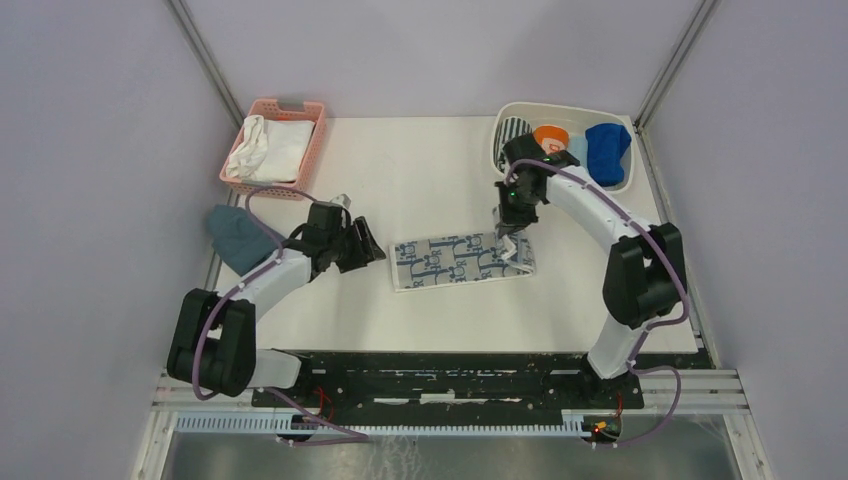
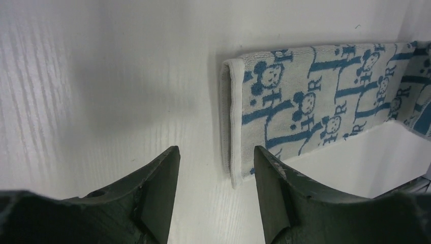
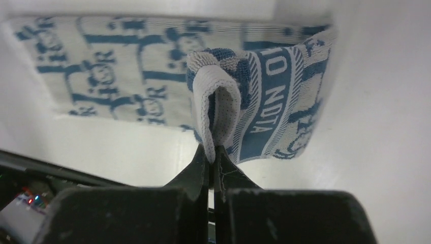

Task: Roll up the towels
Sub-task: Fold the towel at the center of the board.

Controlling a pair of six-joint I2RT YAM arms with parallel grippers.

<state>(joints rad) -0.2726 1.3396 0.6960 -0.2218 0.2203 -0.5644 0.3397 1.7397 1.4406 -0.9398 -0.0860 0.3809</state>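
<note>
Nearest the arm bases, the left gripper (image 1: 365,245) lies low over the white worktop (image 1: 420,170) with its jaws parted and nothing between them. In the left wrist view the left gripper (image 2: 216,157) points at bare worktop just short of the hemmed left end of the patterned towel (image 2: 315,101). One finger (image 2: 269,188) is close to that end's near corner; whether it touches cannot be told.

The patterned towel (image 1: 460,260), whitish with a grey-blue print, lies flat and lengthwise across the middle of the worktop between the two arms. At its right end the right gripper (image 1: 507,232) comes down from above. The right wrist view shows the right gripper (image 3: 213,152) closed tight on the towel's (image 3: 127,71) edge, the pinched end lifted and folded back over the flat part.

To the left, near the worktop's edge, lies a dull teal-grey cloth (image 1: 240,235). At the far left corner a pink basket (image 1: 285,103) holds white cloths (image 1: 268,148). At the far right a white basket (image 1: 560,108) holds the royal blue towel (image 1: 607,150). Beside it are an orange object (image 1: 550,135) and what appears to be the light blue towel (image 1: 572,152).
</note>
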